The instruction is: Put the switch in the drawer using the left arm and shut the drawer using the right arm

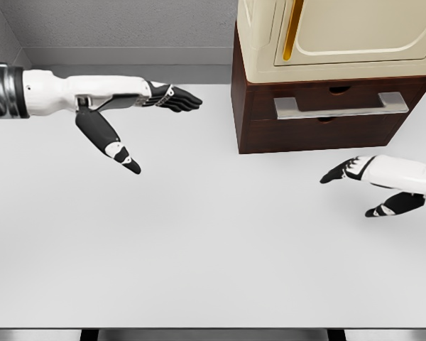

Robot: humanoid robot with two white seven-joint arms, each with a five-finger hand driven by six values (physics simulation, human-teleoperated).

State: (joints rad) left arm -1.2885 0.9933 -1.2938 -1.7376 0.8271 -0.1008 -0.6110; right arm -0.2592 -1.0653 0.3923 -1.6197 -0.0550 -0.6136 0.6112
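The dark brown drawer unit [255, 106] stands at the back right of the white table, with a grey bar handle [341, 106] across its front. The drawer front looks nearly flush with the unit. No switch shows anywhere in the head view. My left hand [165, 135] hovers over the table at the upper left, fingers stretched toward the unit and thumb pointing down, open and holding nothing. My right hand [346, 196] hangs low in front of the unit at the right, also open, fingers pointing left.
A cream-coloured appliance [341, 35] with a yellow strip sits on top of the drawer unit. The white table [199, 249] spreads wide under both hands. A grey wall runs along the back, and the table's front edge lies near the bottom.
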